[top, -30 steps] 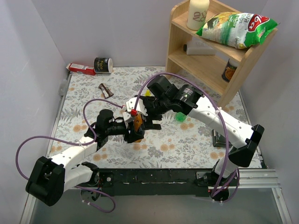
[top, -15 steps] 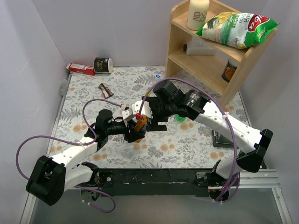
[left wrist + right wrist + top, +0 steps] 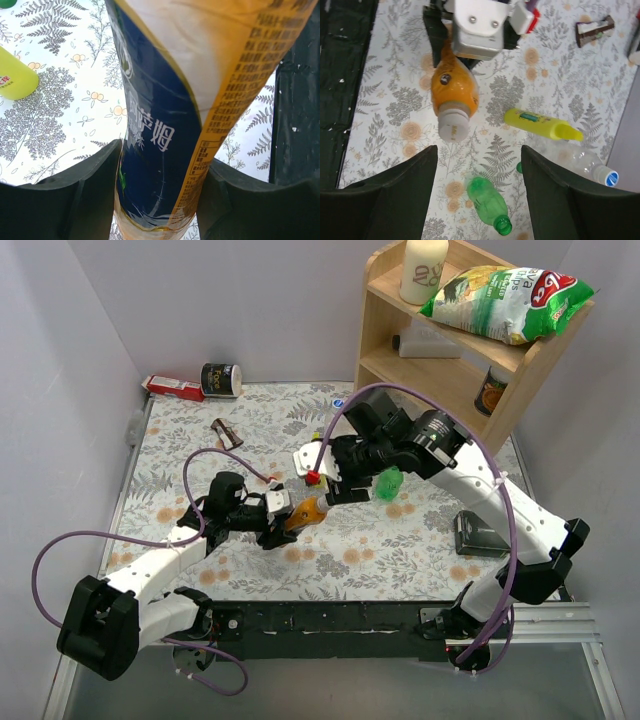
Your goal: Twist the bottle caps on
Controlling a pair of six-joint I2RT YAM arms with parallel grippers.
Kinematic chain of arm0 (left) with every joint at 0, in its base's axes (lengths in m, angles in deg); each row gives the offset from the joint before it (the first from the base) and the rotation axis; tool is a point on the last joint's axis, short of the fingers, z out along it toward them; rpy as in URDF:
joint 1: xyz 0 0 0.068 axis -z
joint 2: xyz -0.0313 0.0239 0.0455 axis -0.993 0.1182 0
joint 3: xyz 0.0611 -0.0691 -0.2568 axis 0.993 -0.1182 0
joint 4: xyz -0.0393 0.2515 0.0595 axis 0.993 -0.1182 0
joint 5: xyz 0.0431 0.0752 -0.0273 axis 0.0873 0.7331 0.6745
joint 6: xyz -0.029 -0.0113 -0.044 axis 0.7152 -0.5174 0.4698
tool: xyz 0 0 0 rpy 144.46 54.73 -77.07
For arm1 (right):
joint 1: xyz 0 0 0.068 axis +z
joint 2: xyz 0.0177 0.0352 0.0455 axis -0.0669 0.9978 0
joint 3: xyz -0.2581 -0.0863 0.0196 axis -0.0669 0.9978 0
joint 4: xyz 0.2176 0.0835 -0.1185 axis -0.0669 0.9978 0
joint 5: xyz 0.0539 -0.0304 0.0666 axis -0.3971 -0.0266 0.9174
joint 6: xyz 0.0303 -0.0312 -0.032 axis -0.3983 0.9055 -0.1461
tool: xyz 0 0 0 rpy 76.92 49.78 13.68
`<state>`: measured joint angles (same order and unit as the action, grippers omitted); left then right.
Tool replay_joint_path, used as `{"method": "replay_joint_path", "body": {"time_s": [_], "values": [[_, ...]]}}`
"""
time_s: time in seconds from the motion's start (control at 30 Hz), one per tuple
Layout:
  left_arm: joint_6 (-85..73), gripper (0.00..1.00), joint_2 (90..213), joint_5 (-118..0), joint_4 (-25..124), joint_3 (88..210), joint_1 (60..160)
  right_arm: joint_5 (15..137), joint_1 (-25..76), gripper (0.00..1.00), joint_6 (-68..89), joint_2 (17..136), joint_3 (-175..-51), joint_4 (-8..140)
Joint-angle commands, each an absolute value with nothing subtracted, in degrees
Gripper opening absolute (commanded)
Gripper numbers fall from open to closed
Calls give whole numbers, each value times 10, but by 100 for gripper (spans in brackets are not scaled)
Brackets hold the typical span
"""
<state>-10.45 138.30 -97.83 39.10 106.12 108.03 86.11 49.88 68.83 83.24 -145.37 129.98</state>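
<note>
Desk (image 3: 380, 540): white with grey fern and orange flower print. Orange bottle (image 3: 454, 92): white cap (image 3: 452, 126), blue label (image 3: 150, 115). Clear bottle (image 3: 577, 157): blue cap (image 3: 609, 177). Slim bottle (image 3: 537, 121): yellow.

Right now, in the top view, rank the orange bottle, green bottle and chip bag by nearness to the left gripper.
1. orange bottle, held in the left gripper
2. green bottle, to its right
3. chip bag, on the shelf

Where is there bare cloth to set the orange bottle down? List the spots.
Free: the near strip of cloth between the orange bottle and the black block; also the left side, between the brown piece and the left gripper. Crowded: the middle, where the green bottle, yellow bottle and clear bottle lie close together.
</note>
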Motion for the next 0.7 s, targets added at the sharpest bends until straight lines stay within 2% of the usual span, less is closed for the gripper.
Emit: {"method": "replay_joint_path", "body": {"time_s": [0.0, 0.27, 0.47, 0.6, 0.67], "values": [[-146, 0, 1387, -986, 367, 1093, 1080, 902, 519, 75, 776, 836, -1442, 1360], [-140, 0, 1389, -996, 372, 1097, 1083, 874, 543, 76, 790, 806, -1365, 1312], [-135, 0, 1387, -999, 374, 1095, 1083, 847, 548, 66, 784, 804, -1339, 1290], [-134, 0, 1383, -997, 374, 1093, 1084, 845, 548, 53, 780, 809, -1343, 1288], [-134, 0, 1383, -998, 374, 1093, 1084, 844, 548, 51, 778, 811, -1340, 1289]]}}
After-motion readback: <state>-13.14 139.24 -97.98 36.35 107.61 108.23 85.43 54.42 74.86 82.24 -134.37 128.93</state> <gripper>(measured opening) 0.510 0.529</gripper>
